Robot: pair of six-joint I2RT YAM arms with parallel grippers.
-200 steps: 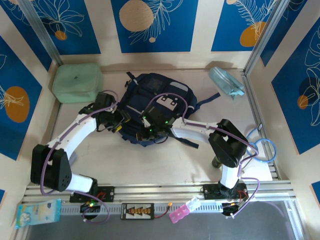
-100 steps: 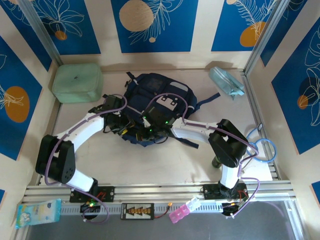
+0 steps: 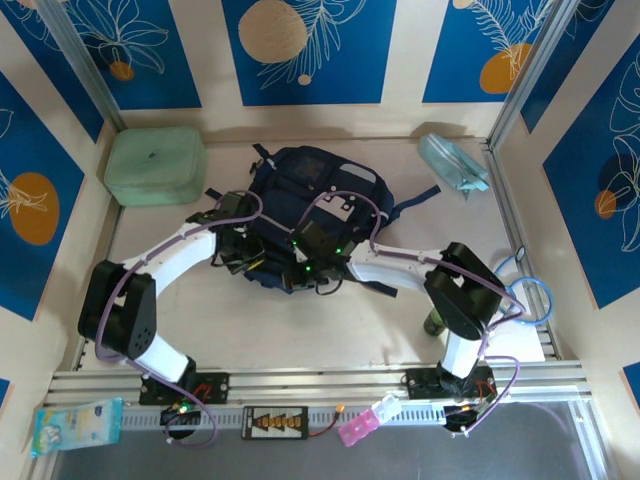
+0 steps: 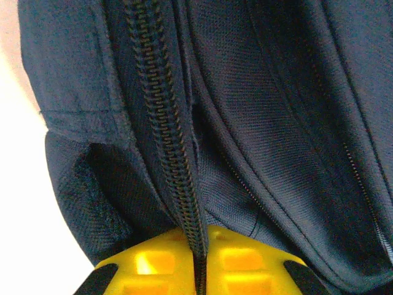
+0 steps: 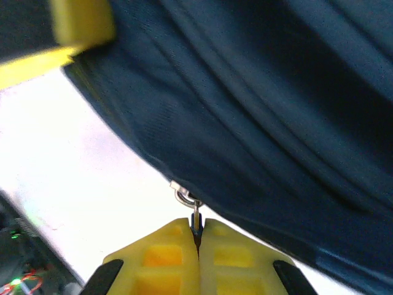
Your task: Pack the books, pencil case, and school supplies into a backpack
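Navy backpack [image 3: 298, 178], zipper edge [image 4: 164, 123] in left gripper [image 4: 200, 270]

- The table [image 3: 300, 330] is a pale, plain surface; its near half is bare.
- The backpack [image 3: 300, 175] lies flat from the middle toward 12 o'clock.
- A mint-green case [image 3: 155, 163] sits in the far corner at 10 o'clock, well apart from the backpack.
- The pencil case [image 3: 452, 165] lies in the far corner at 2 o'clock.
- A blue ring [image 3: 528, 297] rests at the edge at 3 o'clock.
- A small dark upright object [image 3: 433, 322], too small to identify, stands at 4 o'clock.
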